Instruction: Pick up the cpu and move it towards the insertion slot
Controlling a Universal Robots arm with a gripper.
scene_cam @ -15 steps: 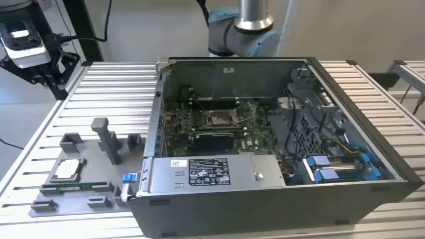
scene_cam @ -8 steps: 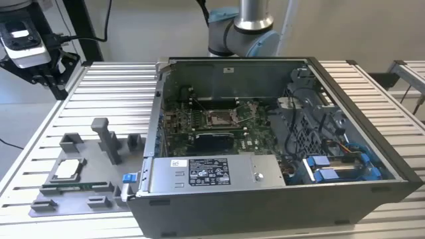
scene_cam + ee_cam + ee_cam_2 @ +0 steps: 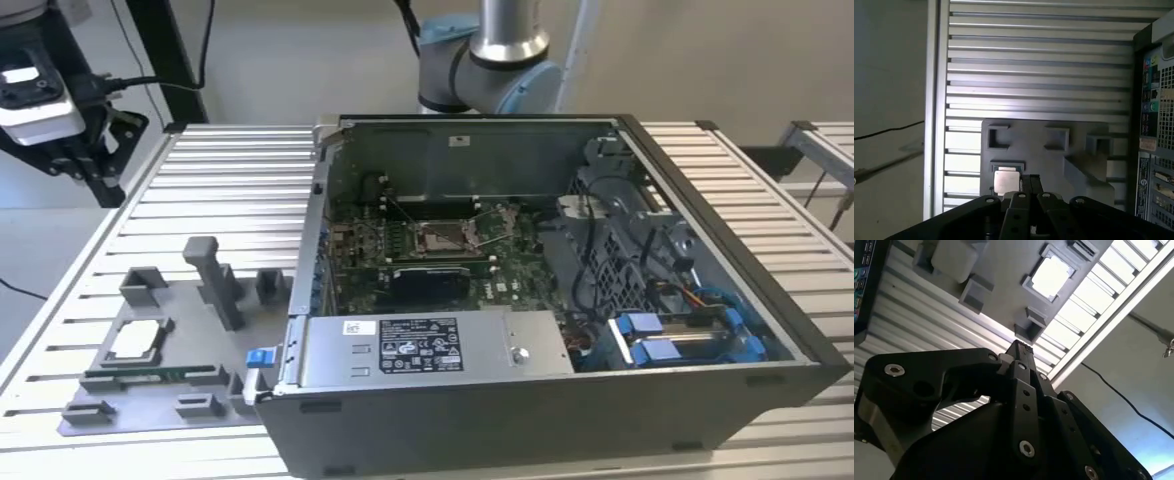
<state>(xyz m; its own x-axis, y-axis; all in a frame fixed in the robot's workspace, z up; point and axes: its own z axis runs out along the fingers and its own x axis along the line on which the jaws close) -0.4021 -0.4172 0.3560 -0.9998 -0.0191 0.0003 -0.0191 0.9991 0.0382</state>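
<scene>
Gripper [image 3: 1030, 181] is hanging pinched together, gripping nothing; cpu [image 3: 1006, 181] is sitting well below it, by the tray's [image 3: 1054, 165] edge.

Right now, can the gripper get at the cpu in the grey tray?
Probably yes: the cpu lies uncovered in its grey tray recess, and nothing stands between it and the gripper hanging above. Its jaws look shut and would need opening first.

Room is lying open above the cpu [image 3: 138, 341] and the insertion slot [image 3: 441, 237].
A tall post [image 3: 214, 285] is standing near the cpu on the tray [image 3: 147, 415]; computer case [image 3: 534, 420] walls, power supply [image 3: 427, 350] and drive cage [image 3: 627, 260] are hemming the slot's sides.
</scene>
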